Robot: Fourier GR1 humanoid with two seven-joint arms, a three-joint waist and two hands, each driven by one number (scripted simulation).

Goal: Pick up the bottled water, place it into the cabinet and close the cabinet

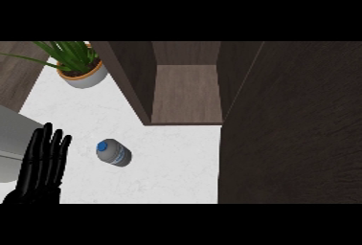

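Left robot hand (pixel 42 162) rests open, fingers straight; bottled water (pixel 113 152) stands just right, apart.

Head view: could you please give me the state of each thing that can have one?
Bottled water: standing on the counter, blue cap on, not held.
Cabinet: open, shelf bare.
Cabinet door: swung open.
Left hand: open, fingers straight, resting at the left edge.
Right hand: not in view.

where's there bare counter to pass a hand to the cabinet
Bare white counter lies between the bottled water and the open cabinet, and behind the bottle toward the potted plant. It is tighter at the left, where the left hand rests.
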